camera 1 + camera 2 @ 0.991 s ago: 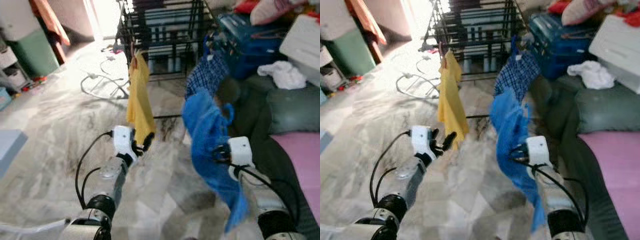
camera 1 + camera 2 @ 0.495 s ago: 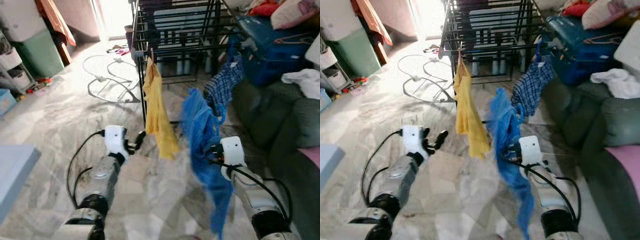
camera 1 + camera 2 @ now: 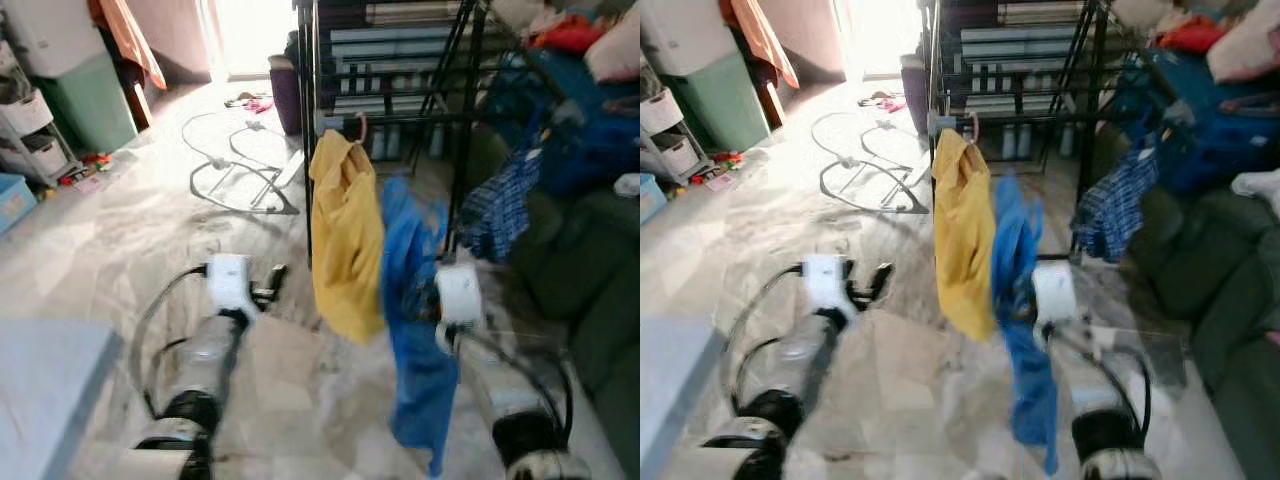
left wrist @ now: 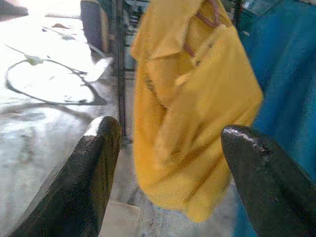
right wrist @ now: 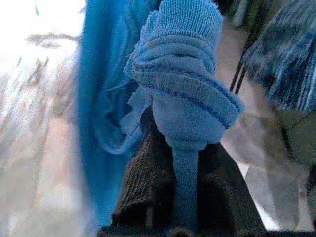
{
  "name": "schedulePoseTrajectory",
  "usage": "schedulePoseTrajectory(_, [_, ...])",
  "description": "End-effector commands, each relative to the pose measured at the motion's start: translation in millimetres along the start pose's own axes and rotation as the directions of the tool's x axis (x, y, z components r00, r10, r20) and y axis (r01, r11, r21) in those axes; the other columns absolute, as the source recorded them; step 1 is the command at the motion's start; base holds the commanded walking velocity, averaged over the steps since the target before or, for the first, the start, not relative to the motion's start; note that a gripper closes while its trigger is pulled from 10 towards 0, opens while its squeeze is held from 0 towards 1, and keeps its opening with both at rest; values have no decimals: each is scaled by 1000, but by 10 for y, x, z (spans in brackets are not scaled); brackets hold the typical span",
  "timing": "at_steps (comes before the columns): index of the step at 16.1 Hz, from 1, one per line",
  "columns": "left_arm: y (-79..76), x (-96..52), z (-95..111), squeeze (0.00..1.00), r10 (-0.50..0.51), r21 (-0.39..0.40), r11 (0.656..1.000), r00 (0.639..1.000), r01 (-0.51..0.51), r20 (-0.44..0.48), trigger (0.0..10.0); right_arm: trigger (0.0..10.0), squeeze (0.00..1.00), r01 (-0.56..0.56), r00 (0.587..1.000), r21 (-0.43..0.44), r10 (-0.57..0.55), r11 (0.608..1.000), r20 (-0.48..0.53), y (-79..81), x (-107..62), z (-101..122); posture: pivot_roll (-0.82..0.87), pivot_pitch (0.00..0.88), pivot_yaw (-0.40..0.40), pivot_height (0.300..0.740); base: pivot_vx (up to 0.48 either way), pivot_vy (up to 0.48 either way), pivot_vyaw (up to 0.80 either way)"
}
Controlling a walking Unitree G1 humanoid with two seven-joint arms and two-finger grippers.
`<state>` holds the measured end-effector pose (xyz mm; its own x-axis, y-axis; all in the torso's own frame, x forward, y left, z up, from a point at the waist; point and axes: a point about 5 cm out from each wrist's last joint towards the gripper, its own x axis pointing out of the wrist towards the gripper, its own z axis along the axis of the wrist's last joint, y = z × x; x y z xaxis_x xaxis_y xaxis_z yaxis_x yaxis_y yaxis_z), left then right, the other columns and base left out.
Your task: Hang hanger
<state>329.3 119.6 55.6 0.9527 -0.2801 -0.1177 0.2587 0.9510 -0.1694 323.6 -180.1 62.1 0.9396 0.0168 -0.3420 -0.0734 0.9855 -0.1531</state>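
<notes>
Yellow shirt and blue garment before the black rack.

You are looking down at a pale grey-veined marble tile floor, brightly sunlit toward the doorway. On it stands a black metal clothes-drying rack, with a yellow shirt on a pink hanger and a blue-and-white checked shirt hanging from its bars. Beside the rack, a grey wire frame with white joints lies flat on the tiles. To your left, a green cabinet and a white plastic drawer unit stand on the floor, with small scattered items near their feet. A dark purple bin stands just behind the rack.
</notes>
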Motion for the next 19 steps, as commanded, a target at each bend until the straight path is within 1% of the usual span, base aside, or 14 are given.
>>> schedulePoseTrajectory(1, [-17,27,30,0,-8,23,1000,1000,8,0,10000,10000,0,46,998,8,-47,999,29,-107,7,66,-315,0,28,740,469,0,0])
schedulePoseTrajectory(3, [-26,25,18,0,-10,27,1000,1000,10,-6,10000,10000,0,56,998,11,-57,998,33,-110,7,68,-316,0,30,740,431,-126,0])
schedulePoseTrajectory(8, [-52,25,-10,0,-12,24,1000,1000,12,-18,10000,10000,0,91,995,9,-91,996,36,-154,15,66,-319,0,33,740,340,-334,0])
schedulePoseTrajectory(11, [-63,16,-44,0,-16,16,1000,999,17,-35,10000,10000,0,122,992,12,-122,992,35,-190,19,72,-318,0,31,740,0,-454,0])
schedulePoseTrajectory(12, [-66,12,-46,0,-20,25,999,999,21,-33,10000,10000,0,126,991,13,-126,992,33,-193,18,66,-316,0,31,740,0,-461,0])
schedulePoseTrajectory(16, [-55,-2,-64,0,-15,20,1000,999,16,-38,10000,10000,0,119,992,29,-120,992,24,-187,8,41,-315,0,30,740,0,-464,0])
schedulePoseTrajectory(17, [-53,-3,-67,0,-14,16,1000,999,14,-39,10000,10000,0,119,993,31,-120,992,21,-197,2,31,-315,0,30,740,0,-458,0])
schedulePoseTrajectory(18, [-51,-2,-81,0,-11,9,1000,998,11,-54,10000,10000,0,123,992,34,-124,992,16,-214,-4,19,-315,0,31,740,0,0,0])
schedulePoseTrajectory(19, [-49,-3,-76,0,-16,28,999,998,18,-52,10000,10000,0,131,991,43,-131,991,7,-256,-15,-1,-317,0,34,740,0,-382,0])
